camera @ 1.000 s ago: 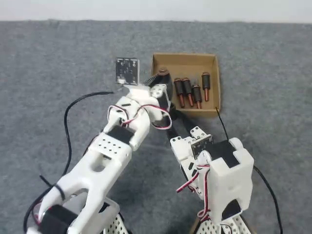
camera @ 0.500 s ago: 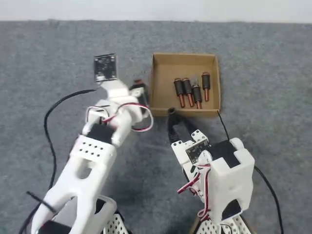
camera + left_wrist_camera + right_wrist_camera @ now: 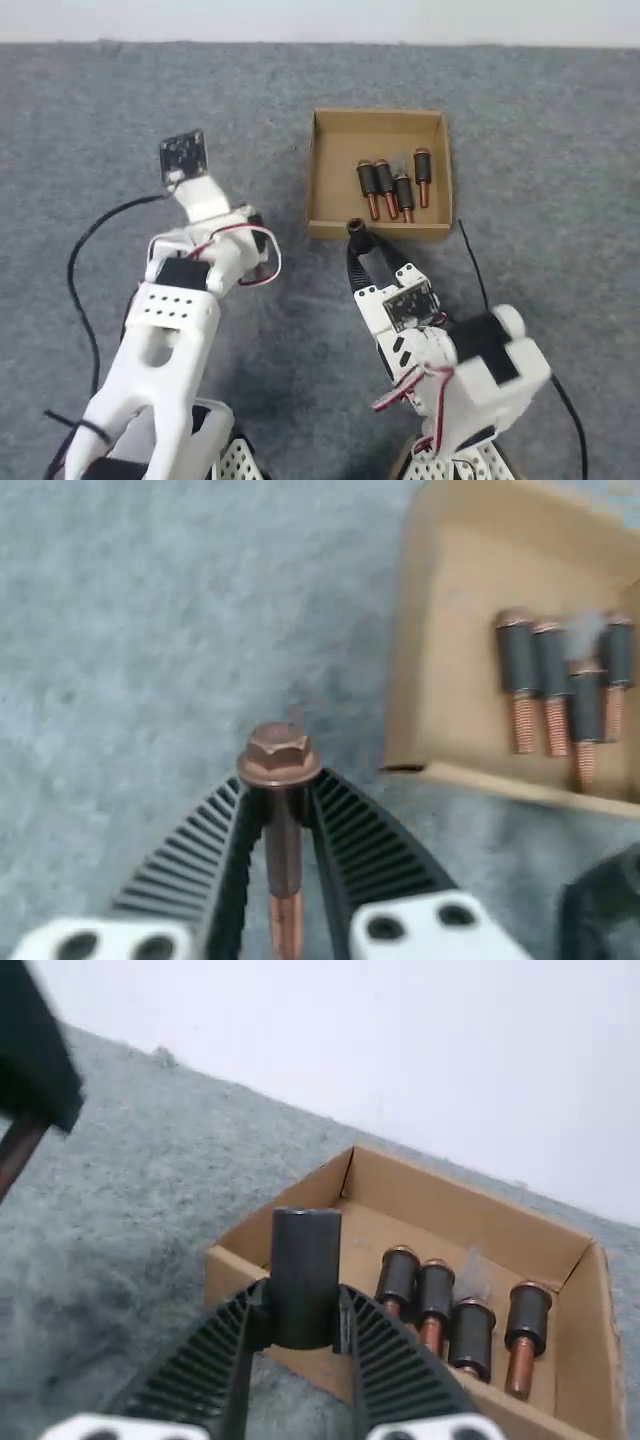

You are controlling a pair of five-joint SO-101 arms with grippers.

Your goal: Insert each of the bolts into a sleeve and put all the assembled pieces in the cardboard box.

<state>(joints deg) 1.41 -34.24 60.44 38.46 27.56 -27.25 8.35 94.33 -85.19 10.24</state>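
Note:
My left gripper (image 3: pixel 282 810) is shut on a copper bolt (image 3: pixel 281 802) with a hex head, held over the grey carpet left of the cardboard box (image 3: pixel 440 660). In the high view that arm's gripper (image 3: pixel 255 235) sits left of the box (image 3: pixel 325 170). My right gripper (image 3: pixel 302 1315) is shut on a black sleeve (image 3: pixel 305 1275), held upright just in front of the box's near wall (image 3: pixel 260 1280); the high view shows the sleeve (image 3: pixel 356 230) at that wall. Several assembled bolt-and-sleeve pieces (image 3: pixel 392 187) lie side by side inside the box.
Grey carpet (image 3: pixel 520 150) covers the table, with a white wall (image 3: pixel 400 1050) along the far edge. A black cable (image 3: pixel 85 260) loops left of the left arm. Another cable (image 3: pixel 470 265) runs right of the right arm.
The left arm has swung left and toward the near side, away from the box's left corner, carrying the bolt. The right gripper with the sleeve has stayed at the box's near wall while its base turned slightly.

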